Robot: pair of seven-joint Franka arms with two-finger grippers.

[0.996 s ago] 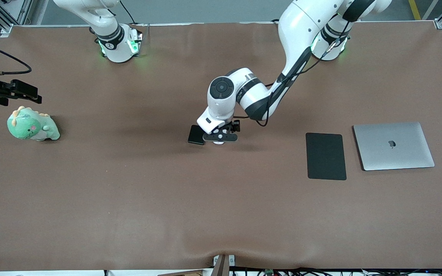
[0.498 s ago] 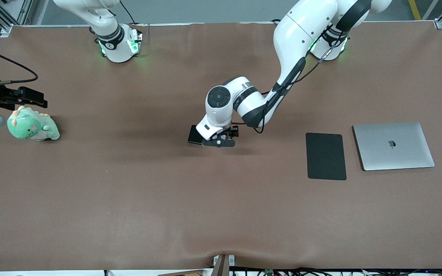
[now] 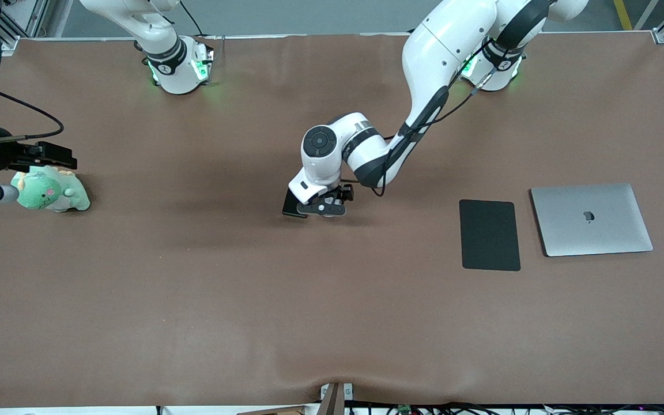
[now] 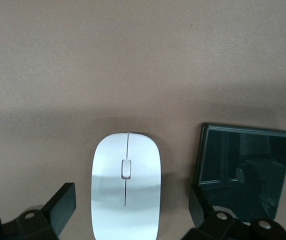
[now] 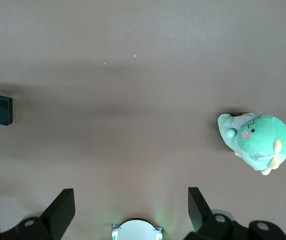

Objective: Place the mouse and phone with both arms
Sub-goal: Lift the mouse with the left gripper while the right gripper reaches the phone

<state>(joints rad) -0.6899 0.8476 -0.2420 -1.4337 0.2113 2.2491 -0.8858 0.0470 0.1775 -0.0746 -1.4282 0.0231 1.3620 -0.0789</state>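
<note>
Your left gripper (image 4: 128, 220), fingers spread, straddles the smooth white oval mouse (image 4: 126, 186); the glossy black phone (image 4: 243, 162) lies beside one finger. Your right gripper (image 5: 128, 210), also spread, probably hovers near the plush dinosaur (image 5: 253, 140).

White mouse (image 4: 126, 187), black phone (image 4: 243, 160)

L arm reaches from its base to mid-table, wrist bent down, left gripper (image 4: 128, 212) low w/ fingers spread wide. R arm is at its table end, right gripper (image 5: 128, 210) up in air, fingers wide apart too.
</note>
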